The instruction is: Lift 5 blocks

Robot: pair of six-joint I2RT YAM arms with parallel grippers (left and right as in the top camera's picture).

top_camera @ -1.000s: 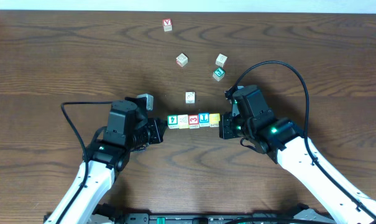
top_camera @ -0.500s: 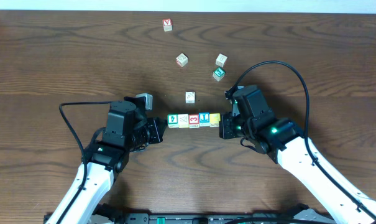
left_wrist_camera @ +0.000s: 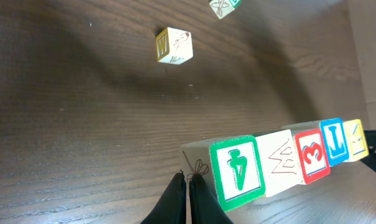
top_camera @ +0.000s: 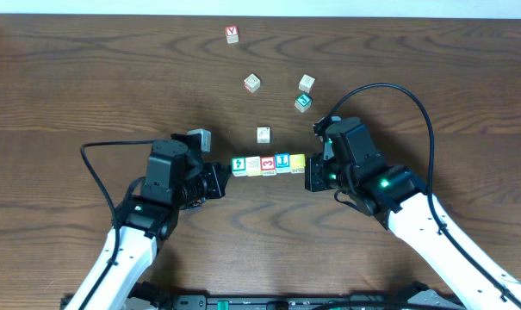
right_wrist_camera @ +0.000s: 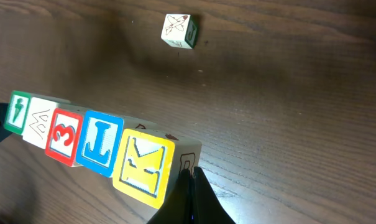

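Note:
Five blocks form one tight row: green [top_camera: 239, 164], cream [top_camera: 253, 164], red "3" [top_camera: 268, 164], blue [top_camera: 282, 162] and yellow [top_camera: 297, 162]. My left gripper [top_camera: 226, 172] is shut, its tip pressed against the side face of the green block [left_wrist_camera: 237, 171]. My right gripper [top_camera: 309, 171] is shut too, its tip pressed against the end face of the yellow block [right_wrist_camera: 144, 171]. The row is squeezed between the two tips. It appears to hang well above the table, with a shadow under it. Left tip [left_wrist_camera: 189, 177] and right tip [right_wrist_camera: 189, 173] hold nothing between their fingers.
Loose cubes lie farther back on the wooden table [top_camera: 88, 86]: a cream one [top_camera: 263, 134] just behind the row, two more [top_camera: 252, 83] [top_camera: 306, 83], a green one [top_camera: 303, 102] and the red "V" cube [top_camera: 232, 34]. The right arm's cable [top_camera: 398, 90] arcs overhead.
The row of blocks and both gripper tips sit in about the same place in the overhead view as a second ago. Both grippers stay shut, and the loose cubes have not moved.

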